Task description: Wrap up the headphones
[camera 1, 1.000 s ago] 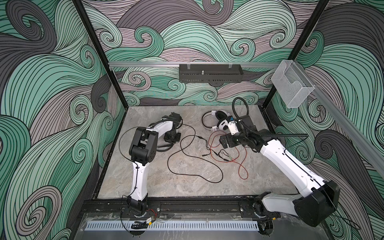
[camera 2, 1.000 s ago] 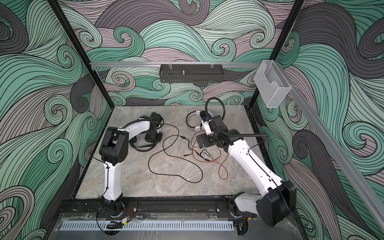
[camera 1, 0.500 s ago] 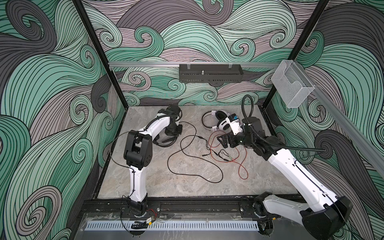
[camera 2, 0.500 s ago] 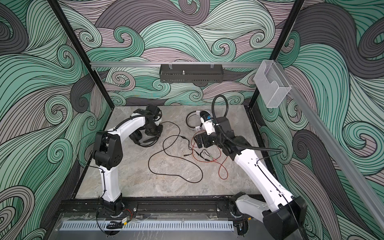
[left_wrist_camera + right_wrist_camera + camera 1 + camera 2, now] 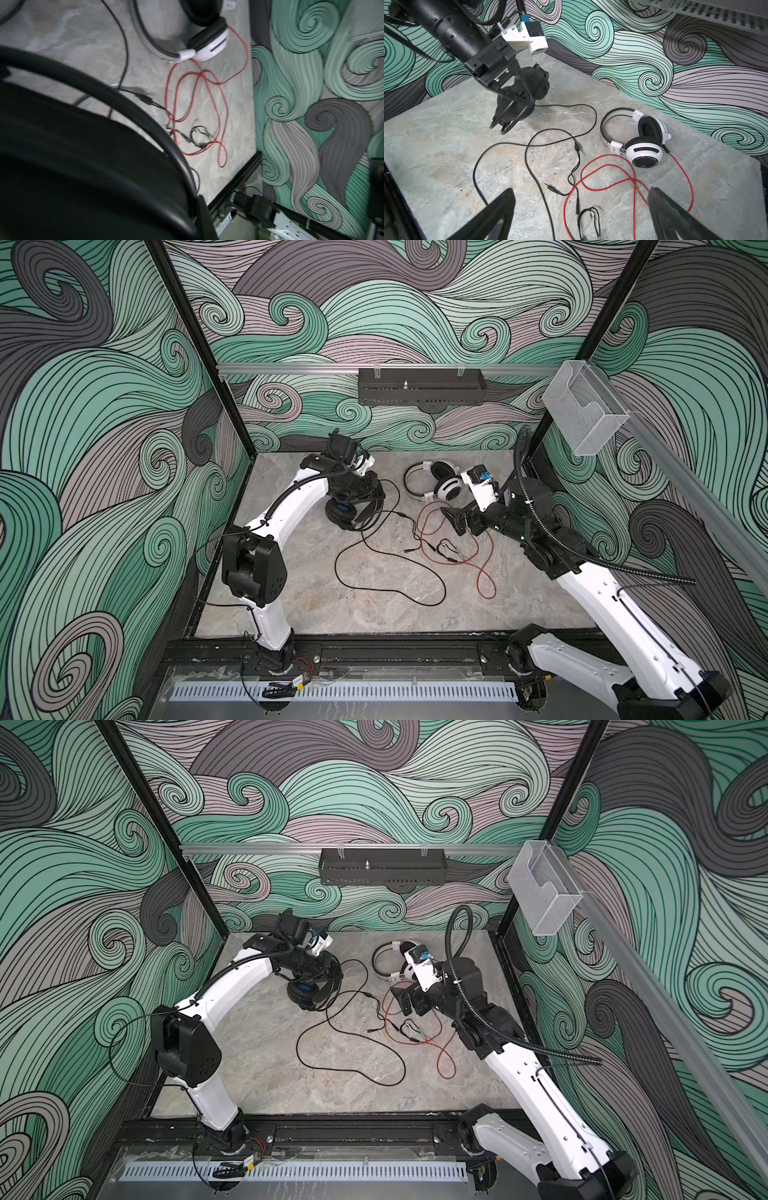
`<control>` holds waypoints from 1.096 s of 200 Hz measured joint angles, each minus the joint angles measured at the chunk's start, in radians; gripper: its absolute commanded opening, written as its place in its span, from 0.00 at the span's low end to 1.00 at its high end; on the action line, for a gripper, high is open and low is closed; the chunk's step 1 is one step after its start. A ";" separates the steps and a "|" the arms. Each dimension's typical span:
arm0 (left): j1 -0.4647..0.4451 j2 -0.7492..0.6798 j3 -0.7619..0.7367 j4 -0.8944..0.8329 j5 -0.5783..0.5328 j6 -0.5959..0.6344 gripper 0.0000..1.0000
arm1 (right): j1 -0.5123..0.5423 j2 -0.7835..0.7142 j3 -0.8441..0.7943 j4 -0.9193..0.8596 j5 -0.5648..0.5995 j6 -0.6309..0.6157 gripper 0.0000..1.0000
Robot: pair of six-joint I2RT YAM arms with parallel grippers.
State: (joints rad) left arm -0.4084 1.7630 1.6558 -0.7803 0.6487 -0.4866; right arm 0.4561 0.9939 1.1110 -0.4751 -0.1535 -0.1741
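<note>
Toward the far left of the surface (image 5: 291, 601), my left hand (image 5: 526, 97) is clenched on the black headset (image 5: 343, 514). As far as I can tell it grips the thin band, and the whole headset seems lifted clear of the stone. That hold is narrow, so I judge the headset could swivel or slip out if I turn it quickly. Its black cable (image 5: 395, 568) trails loose toward the near middle. The cable's split end crosses the red cable (image 5: 484, 572) of the white-and-black headset (image 5: 442, 489), which lies far back, right of the middle. If I start winding now, the black lead could drag those red loops along and knot the two together. My right hand (image 5: 456, 522) hangs released, jaws wide, over that crossing, holding nothing. Dropping there, it could pinch both cables at once instead of one.
</note>
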 measured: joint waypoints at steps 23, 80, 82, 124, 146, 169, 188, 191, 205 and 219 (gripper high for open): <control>-0.053 -0.002 -0.003 0.067 0.089 -0.081 0.00 | -0.001 -0.031 0.001 -0.015 0.013 -0.026 0.99; -0.137 0.011 -0.042 0.253 0.296 -0.257 0.00 | -0.001 -0.231 -0.119 -0.075 0.087 -0.065 1.00; -0.140 0.013 -0.042 0.257 0.299 -0.259 0.00 | -0.001 -0.237 -0.122 -0.079 0.092 -0.064 1.00; -0.232 0.048 -0.088 0.422 0.370 -0.371 0.00 | -0.001 -0.254 -0.134 -0.100 0.187 -0.052 1.00; -0.289 0.101 -0.092 0.490 0.398 -0.425 0.00 | -0.002 -0.236 -0.134 -0.106 0.263 -0.052 1.00; -0.319 0.150 -0.096 0.537 0.423 -0.460 0.00 | -0.005 -0.212 -0.134 -0.106 0.311 -0.051 1.00; -0.312 0.166 -0.119 0.584 0.442 -0.481 0.00 | -0.006 -0.201 -0.134 -0.106 0.330 -0.045 1.00; -0.311 0.167 -0.122 0.591 0.444 -0.483 0.00 | -0.006 -0.201 -0.134 -0.106 0.332 -0.043 1.00; -0.300 0.173 -0.147 0.619 0.454 -0.486 0.00 | -0.006 -0.203 -0.134 -0.106 0.338 -0.038 1.00; -0.289 0.177 -0.179 0.650 0.468 -0.486 0.00 | -0.006 -0.206 -0.134 -0.106 0.341 -0.034 1.00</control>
State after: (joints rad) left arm -0.6971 1.9404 1.4765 -0.1303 1.1168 -0.9722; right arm 0.4500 0.7876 0.9771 -0.5808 0.1871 -0.2085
